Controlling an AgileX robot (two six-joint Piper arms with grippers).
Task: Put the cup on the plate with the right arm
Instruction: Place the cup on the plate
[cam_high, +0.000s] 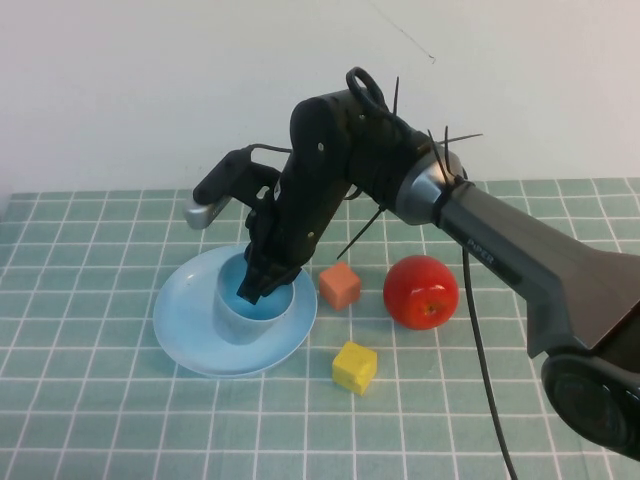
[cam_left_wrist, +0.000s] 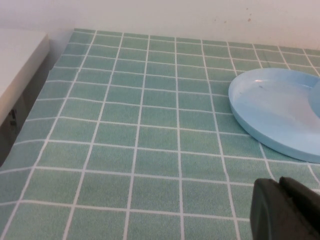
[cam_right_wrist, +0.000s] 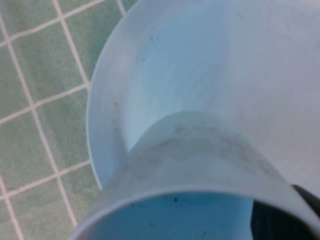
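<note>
The light blue cup (cam_high: 248, 312) stands upright on the light blue plate (cam_high: 180, 325), right of its centre. My right gripper (cam_high: 254, 288) reaches down over the cup's rim, with one finger inside the cup and the other outside, shut on the wall. In the right wrist view the cup wall (cam_right_wrist: 200, 155) fills the foreground with the plate (cam_right_wrist: 200, 60) under it, and a dark finger (cam_right_wrist: 272, 225) shows inside the cup. My left gripper (cam_left_wrist: 281, 189) is shut and empty, well above the tablecloth near the plate's edge (cam_left_wrist: 270, 107). It is out of the high view.
An orange cube (cam_high: 340, 286) lies just right of the plate. A red apple (cam_high: 421, 291) is further right, and a yellow cube (cam_high: 355, 367) sits in front of them. A black cable (cam_high: 482, 350) hangs from the right arm. A white ledge (cam_left_wrist: 20, 60) borders the cloth.
</note>
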